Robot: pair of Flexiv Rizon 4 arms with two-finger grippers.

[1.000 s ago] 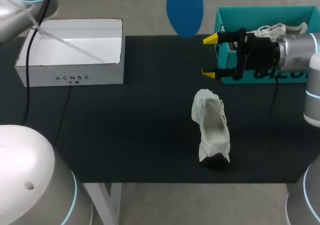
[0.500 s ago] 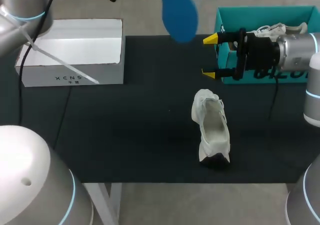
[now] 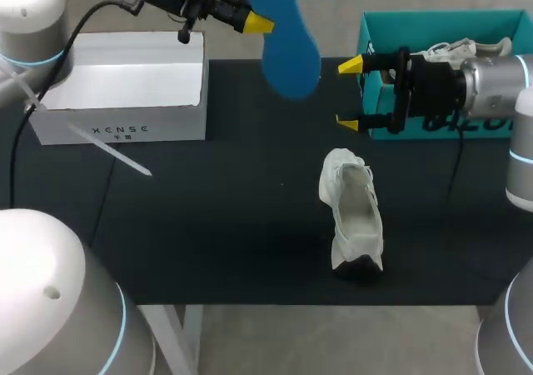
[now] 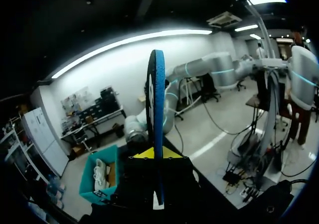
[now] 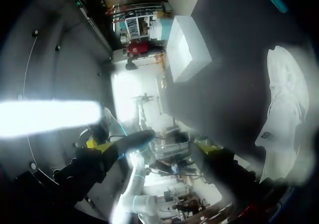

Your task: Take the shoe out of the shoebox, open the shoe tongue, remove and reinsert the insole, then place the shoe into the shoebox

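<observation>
A white shoe [image 3: 354,212] lies on the black mat [image 3: 233,225], right of the middle, with its opening up and no insole visible inside. My left gripper [image 3: 260,25] is high over the mat's far edge, shut on a blue insole [image 3: 287,46] that hangs tilted from it. In the left wrist view the blue insole [image 4: 158,109] stands edge-on between that gripper's [image 4: 155,157] fingers. My right gripper [image 3: 350,93] is open and empty, in the air beyond the shoe and pointing left. In the right wrist view the shoe [image 5: 286,99] lies off to one side of the right gripper [image 5: 154,147].
An open, empty white shoebox [image 3: 125,83] stands at the mat's far left. A teal box [image 3: 371,25] at the far right holds another white shoe [image 3: 454,48], and my right arm lies across its front. Bare mat stretches left of the shoe.
My left arm has swung into view from the upper left, bringing the blue insole lower and slightly left. The right arm and the shoe have not moved.
</observation>
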